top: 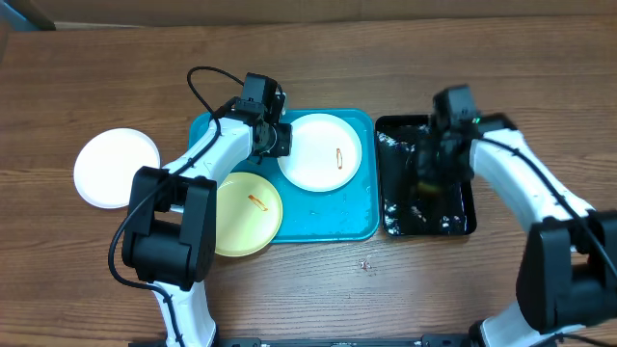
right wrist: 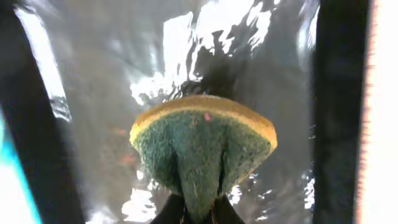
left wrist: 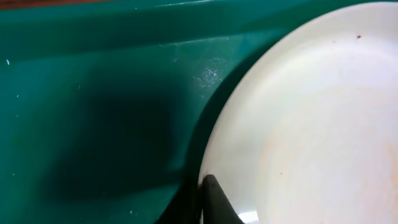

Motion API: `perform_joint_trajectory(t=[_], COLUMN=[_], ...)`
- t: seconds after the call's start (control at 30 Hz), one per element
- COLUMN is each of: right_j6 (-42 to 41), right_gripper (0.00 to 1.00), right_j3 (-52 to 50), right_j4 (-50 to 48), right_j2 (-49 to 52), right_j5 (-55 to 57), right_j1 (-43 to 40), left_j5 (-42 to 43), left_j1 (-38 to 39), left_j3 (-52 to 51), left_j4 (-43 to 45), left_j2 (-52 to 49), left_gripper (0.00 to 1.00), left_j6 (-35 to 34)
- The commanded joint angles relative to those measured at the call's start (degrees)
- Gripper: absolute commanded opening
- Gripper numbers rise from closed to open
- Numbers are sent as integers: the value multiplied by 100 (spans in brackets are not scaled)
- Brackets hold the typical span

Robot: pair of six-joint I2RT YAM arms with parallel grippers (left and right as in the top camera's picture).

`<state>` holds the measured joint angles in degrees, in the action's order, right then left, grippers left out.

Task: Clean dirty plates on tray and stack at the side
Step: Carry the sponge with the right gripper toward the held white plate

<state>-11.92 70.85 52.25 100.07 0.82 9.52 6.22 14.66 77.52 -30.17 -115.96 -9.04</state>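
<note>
A white plate with an orange smear lies in the turquoise tray at its upper right. A yellow-green plate with an orange smear lies at the tray's lower left, over its rim. Another white plate lies on the table at the far left, with no smear showing. My left gripper is at the left rim of the tray's white plate, and its finger is pinched on that rim. My right gripper is shut on a green and yellow sponge over the black tray.
The narrow black tray stands right of the turquoise tray, and its floor looks wet and shiny. The turquoise tray's floor shows beside the plate in the left wrist view. Bare wooden table surrounds both trays.
</note>
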Motion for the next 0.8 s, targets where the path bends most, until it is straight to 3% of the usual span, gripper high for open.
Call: perform_joint_trajectory(t=[0.0, 0.57, 0.77], right_j6=[94, 190, -153], right_gripper=[4, 4, 4], right_j3=[422, 452, 737], right_j4=[212, 337, 658], right_j2=[-378, -363, -363], right_j5=[-4, 129, 678], right_j1=[13, 28, 308], left_j5=[-44, -26, -24], left_j1=[37, 37, 37], left_j3=[85, 85, 85], left_j4=[9, -129, -136], left_j2=[-94, -94, -94], left_gripper=[4, 4, 4], left_j6=[-20, -236, -238])
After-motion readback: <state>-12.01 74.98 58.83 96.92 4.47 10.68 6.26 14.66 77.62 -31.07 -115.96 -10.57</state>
